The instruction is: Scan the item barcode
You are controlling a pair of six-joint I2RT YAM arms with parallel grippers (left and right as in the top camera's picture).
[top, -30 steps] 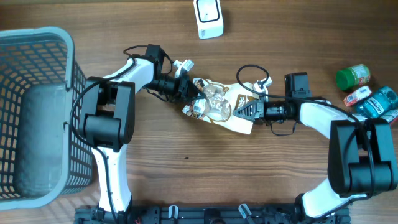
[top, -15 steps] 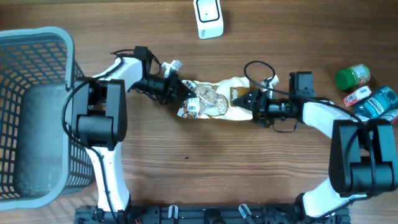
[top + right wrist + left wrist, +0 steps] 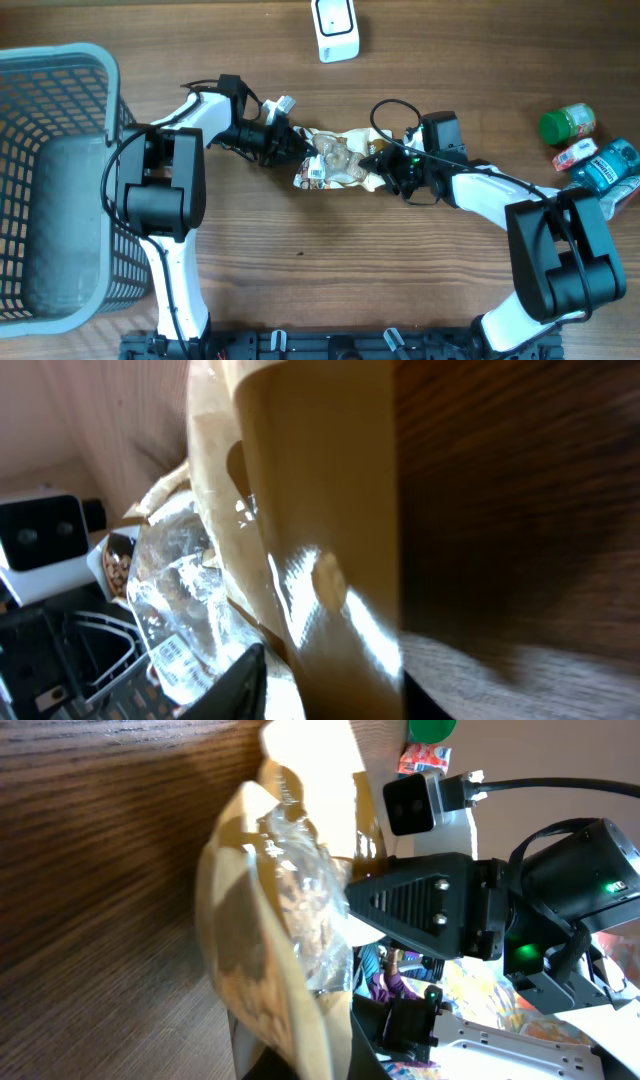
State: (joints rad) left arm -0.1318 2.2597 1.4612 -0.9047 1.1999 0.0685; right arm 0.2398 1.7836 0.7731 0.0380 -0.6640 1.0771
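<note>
You see a crumpled tan snack pouch [image 3: 345,160] with a clear window, lying lengthwise mid-table. Its white barcode label [image 3: 316,172] shows at the lower-left corner. The white scanner [image 3: 336,28] sits well apart, at the table's far edge.

Three cameras, all meeting on the snack bag [image 3: 340,160].
The overhead camera looks straight down on the wooden surface [image 3: 300,290] from far enough off to take in both arms, the basket [image 3: 60,180] at the left edge and the bottles [image 3: 590,150] at the right. The left wrist camera sits low and very close, facing along the surface at the bag, with the right arm [image 3: 570,880] beyond it. The right wrist camera is nearer still and faces back the opposite way, so the same bag fills its frame.
</note>
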